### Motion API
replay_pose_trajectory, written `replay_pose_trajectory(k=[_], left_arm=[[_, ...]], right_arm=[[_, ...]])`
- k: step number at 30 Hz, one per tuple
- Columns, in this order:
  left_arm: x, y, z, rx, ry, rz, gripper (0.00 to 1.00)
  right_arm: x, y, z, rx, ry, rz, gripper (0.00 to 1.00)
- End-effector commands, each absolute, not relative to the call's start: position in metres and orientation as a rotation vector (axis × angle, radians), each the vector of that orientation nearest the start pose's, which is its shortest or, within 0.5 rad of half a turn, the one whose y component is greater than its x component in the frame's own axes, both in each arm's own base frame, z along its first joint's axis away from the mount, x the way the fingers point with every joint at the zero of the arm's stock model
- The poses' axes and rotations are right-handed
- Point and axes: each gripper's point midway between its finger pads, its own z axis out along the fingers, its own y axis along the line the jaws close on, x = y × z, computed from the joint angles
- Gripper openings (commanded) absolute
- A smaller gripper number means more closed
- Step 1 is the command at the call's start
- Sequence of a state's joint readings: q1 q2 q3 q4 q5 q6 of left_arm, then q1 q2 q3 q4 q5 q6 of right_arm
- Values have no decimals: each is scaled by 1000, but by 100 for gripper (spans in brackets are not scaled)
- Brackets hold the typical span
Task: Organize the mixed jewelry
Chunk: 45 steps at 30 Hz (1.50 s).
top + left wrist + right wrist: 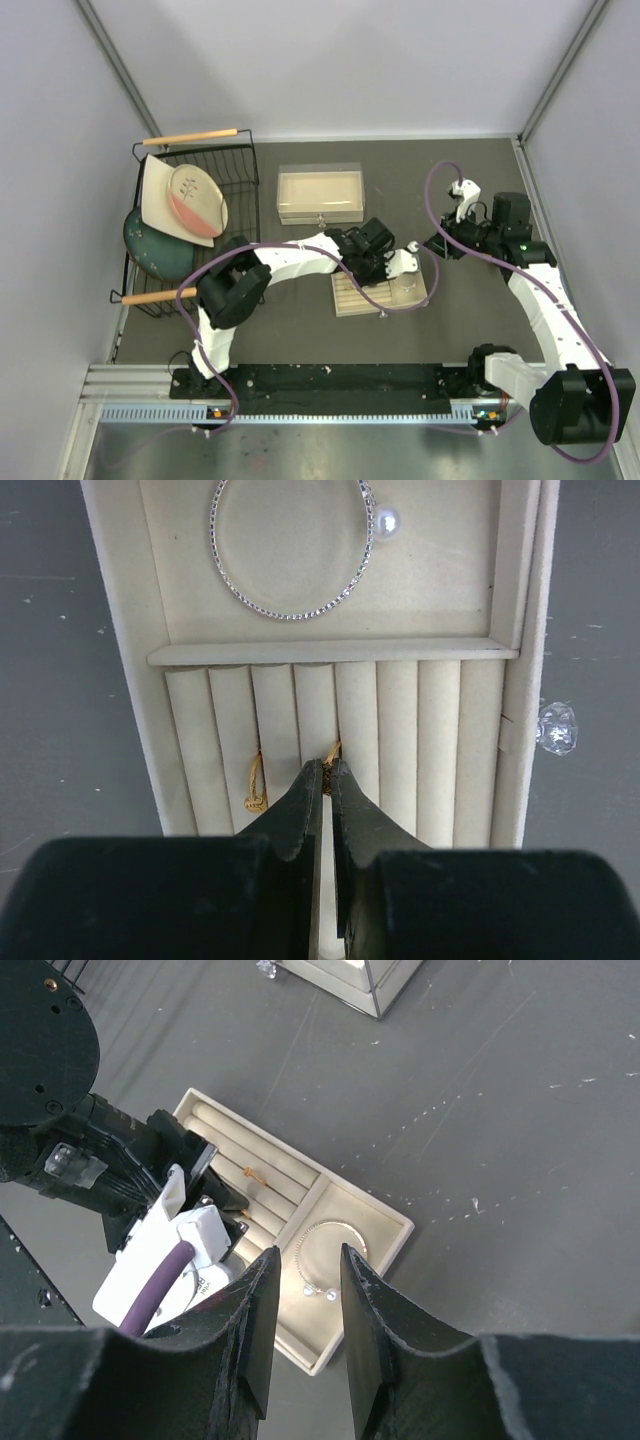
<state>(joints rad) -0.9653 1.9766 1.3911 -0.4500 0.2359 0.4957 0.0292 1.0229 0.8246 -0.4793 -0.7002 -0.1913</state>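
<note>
Jewelry is nearly all inside the beige tray (515, 600). One gold ring (333, 750) sits at the very tips of the left gripper (326, 770), over the padded rolls in the near half of the tray. The jaws are pressed almost together and seem to pinch it by its edge. A second ring (256, 785) stands in a groove two rolls to the side. The silver bracelet (290, 615) lies flat in the open compartment at the far half of the tray, with a small pearl (386, 522) touching its rim.

The hold looks thin, so I think the ring can slip or twist out when it is pushed down. If it drops, it may lie flat over a roll or roll off the tray. When the jaws open it may also spring aside, and the fingers are close enough to disturb the second ring.

The right gripper (308, 1260) hangs above the bracelet end of the tray, its jaws spread and empty. A descent from there may meet the left arm.

The tray rests on a dark grey mat (470, 190). A clear box (320, 193) stands beyond the tray, and a wire rack (235, 190) with dishes stands on the left arm's side of the tray. Pale plain walls close the table on three sides
</note>
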Motion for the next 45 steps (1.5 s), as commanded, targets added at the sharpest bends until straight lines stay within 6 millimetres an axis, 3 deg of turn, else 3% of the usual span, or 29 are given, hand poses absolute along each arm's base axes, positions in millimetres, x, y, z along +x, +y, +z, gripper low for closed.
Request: replay_pose_trajectory(k=[1, 5, 9, 11, 19, 25, 29, 37, 38, 42, 45], left_arm=[[233, -383, 37, 1833, 1923, -475, 0], [232, -382, 39, 1828, 1918, -471, 4], [237, -384, 51, 1808, 1891, -458, 26], [240, -385, 58, 1793, 1878, -446, 32], [254, -386, 105, 1705, 1798, -417, 50], [260, -375, 152, 1565, 1768, -494, 54], [266, -346, 187, 1442, 1740, -537, 57], [299, -274, 229, 1150, 1790, -604, 63], [309, -261, 237, 1095, 1796, -591, 63], [325, -238, 260, 951, 1816, -616, 66], [341, -221, 277, 838, 1832, -624, 69]], right_arm=[[280, 110, 189, -611, 2020, 652, 31], [280, 110, 189, -611, 2019, 651, 31], [280, 109, 188, -603, 2029, 645, 31], [279, 108, 187, -603, 2031, 639, 31], [275, 103, 190, -631, 2036, 589, 32], [260, 92, 179, -776, 2085, 514, 33], [250, 84, 166, -875, 2114, 453, 38], [229, 89, 157, -1019, 2069, 465, 48], [226, 89, 155, -1042, 2070, 464, 53], [216, 99, 147, -1149, 2062, 468, 74], [206, 112, 135, -1275, 2048, 452, 73]])
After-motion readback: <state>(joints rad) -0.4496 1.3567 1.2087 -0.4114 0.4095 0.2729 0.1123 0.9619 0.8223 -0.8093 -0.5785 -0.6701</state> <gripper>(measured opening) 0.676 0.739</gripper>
